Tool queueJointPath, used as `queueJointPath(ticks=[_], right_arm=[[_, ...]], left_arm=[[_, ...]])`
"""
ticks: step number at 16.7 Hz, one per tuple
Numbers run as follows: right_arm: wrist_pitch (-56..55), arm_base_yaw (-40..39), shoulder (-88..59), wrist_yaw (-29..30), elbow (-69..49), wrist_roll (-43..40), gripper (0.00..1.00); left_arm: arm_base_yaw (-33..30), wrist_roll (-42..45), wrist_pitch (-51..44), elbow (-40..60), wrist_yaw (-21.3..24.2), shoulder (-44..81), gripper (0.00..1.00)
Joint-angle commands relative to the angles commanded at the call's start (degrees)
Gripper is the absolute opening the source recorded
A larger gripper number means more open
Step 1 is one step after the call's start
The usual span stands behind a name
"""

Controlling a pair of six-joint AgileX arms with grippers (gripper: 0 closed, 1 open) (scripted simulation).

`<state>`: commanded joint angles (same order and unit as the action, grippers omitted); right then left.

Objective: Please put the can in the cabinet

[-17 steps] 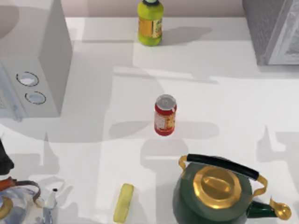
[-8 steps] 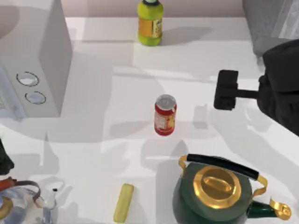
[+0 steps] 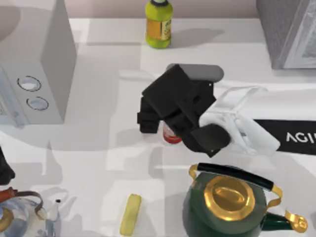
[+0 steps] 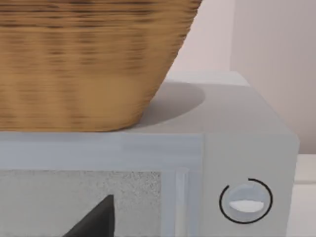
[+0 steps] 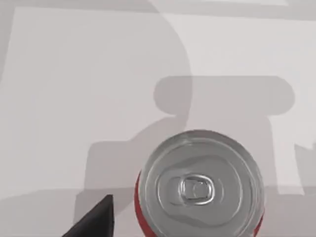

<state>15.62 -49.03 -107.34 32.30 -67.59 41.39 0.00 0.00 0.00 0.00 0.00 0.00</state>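
Note:
The red can (image 3: 171,137) stands upright at the table's middle, mostly covered from above by my right gripper (image 3: 168,126), which hovers over it. The right wrist view looks straight down on the can's silver top (image 5: 200,185), with bare table around it. The grey speckled cabinet (image 3: 289,29) with its pale framed door stands at the far right corner. My left arm (image 3: 5,170) is parked at the left edge.
A yellow-green bottle (image 3: 159,24) stands at the back. The white box with two dials (image 3: 34,74) is on the left, with a woven basket (image 4: 84,59) on top. A green kettle (image 3: 229,202), a yellow bar (image 3: 131,215) and a glass teapot (image 3: 19,217) line the front.
My right arm came in from the right and swept left across the table until its gripper hangs over the can. The can has not moved.

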Motion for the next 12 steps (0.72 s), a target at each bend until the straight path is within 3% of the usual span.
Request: queueJointPath(ticks=[12], right_arm=[[1.1,-2.2,-6.6,1.5,-3.9,1.8,1.0]], left_arm=[[0.0,0.0,0.0,0.0,0.0,0.0,1.0]])
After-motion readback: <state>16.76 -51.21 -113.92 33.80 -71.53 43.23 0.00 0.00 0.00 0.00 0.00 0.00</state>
